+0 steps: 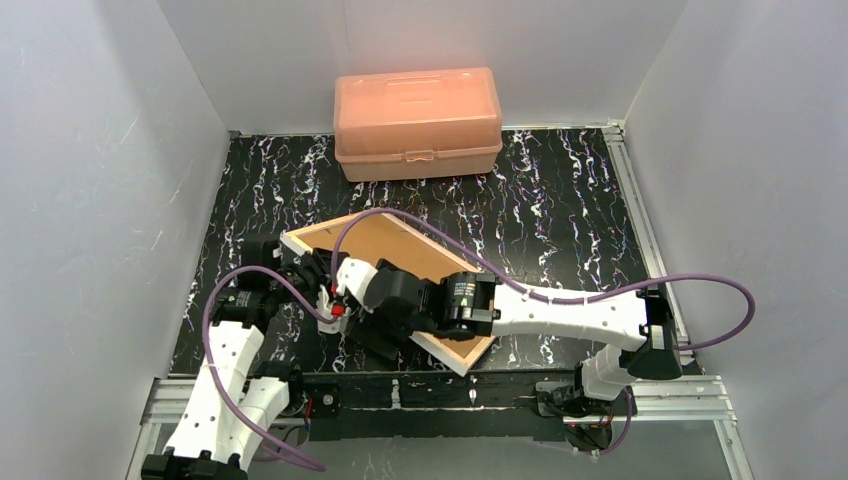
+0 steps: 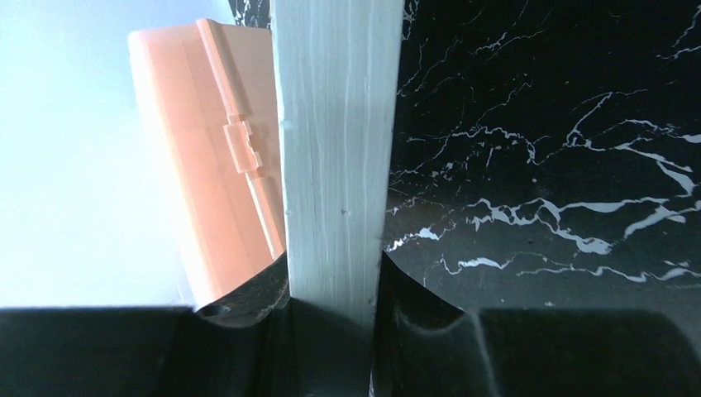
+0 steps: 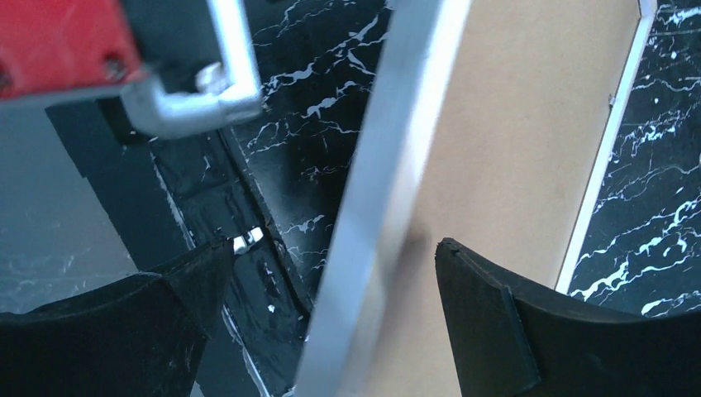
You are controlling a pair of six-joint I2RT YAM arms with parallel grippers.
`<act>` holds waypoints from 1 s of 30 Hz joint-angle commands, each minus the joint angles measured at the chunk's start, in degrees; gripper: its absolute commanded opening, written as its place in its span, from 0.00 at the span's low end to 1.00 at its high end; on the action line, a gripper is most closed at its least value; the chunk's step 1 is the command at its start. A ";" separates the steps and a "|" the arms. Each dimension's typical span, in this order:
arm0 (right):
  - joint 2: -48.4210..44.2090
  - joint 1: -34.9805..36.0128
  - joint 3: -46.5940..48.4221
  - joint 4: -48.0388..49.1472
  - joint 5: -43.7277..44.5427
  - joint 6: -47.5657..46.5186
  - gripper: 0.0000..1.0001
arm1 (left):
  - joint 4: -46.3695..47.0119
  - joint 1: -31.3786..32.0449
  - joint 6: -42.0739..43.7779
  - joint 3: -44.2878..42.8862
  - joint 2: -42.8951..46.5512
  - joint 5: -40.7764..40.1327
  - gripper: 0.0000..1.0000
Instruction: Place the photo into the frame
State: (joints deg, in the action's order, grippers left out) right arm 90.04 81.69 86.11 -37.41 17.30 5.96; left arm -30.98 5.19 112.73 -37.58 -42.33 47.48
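Observation:
The frame (image 1: pixel 325 226) is held slanted above the black marbled table, back side up, with a brown backing board (image 1: pixel 400 245) inside its tan rails. My left gripper (image 1: pixel 312 280) is at the frame's near-left corner. In the left wrist view the white rail (image 2: pixel 335 165) runs straight up between the jaws, and the left gripper (image 2: pixel 335 289) is shut on it. My right gripper (image 1: pixel 345 290) reaches across the frame to the middle of its near long rail. It (image 3: pixel 331 248) stands open astride the rail (image 3: pixel 388 165), neither finger touching it. The photo is hidden.
An orange plastic box (image 1: pixel 418 122) stands shut at the back of the table, also seen as the orange box (image 2: pixel 207 165) left of the rail. Grey walls close in on both sides. The left gripper's red part (image 3: pixel 58 41) sits close above my right fingers.

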 commanded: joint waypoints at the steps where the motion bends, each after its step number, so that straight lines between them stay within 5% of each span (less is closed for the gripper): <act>1: -0.22 2.58 3.47 -1.41 6.88 -2.64 0.99 | -10.30 0.17 -2.95 -8.40 1.71 4.50 0.03; 7: 0.49 4.10 5.11 -2.63 14.06 -5.80 0.93 | -12.24 0.17 -6.01 -10.96 3.74 4.80 0.03; 11: 0.69 4.15 4.66 -2.12 14.81 -10.19 0.74 | -14.10 0.17 -6.47 -12.41 4.11 4.94 0.03; 16: 0.18 4.15 5.40 -2.21 15.56 -11.77 0.27 | -14.81 0.17 -8.37 -13.86 4.54 5.10 0.03; 21: -2.13 4.12 6.08 -0.74 18.40 -12.08 0.23 | -13.96 0.17 -11.49 -16.22 4.39 5.15 0.02; 22: -2.60 4.14 6.62 -0.47 18.51 -12.18 0.23 | -13.34 0.17 -13.73 -16.92 4.11 5.16 0.06; 25: -2.82 4.05 10.01 -0.49 18.82 -11.13 0.23 | -12.79 0.17 -22.26 -19.52 3.63 4.69 0.45; 29: -0.38 3.46 15.68 -2.98 18.01 -8.67 0.19 | -12.63 0.17 -37.27 -23.87 3.13 2.89 0.77; 30: 0.48 3.02 17.04 -3.66 17.46 -7.78 0.17 | -12.02 0.17 -40.93 -24.68 3.25 2.18 0.78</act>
State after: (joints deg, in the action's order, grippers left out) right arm 90.41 85.82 95.70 -40.69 32.08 -3.66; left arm -45.58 5.10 89.60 -57.04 -39.62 46.11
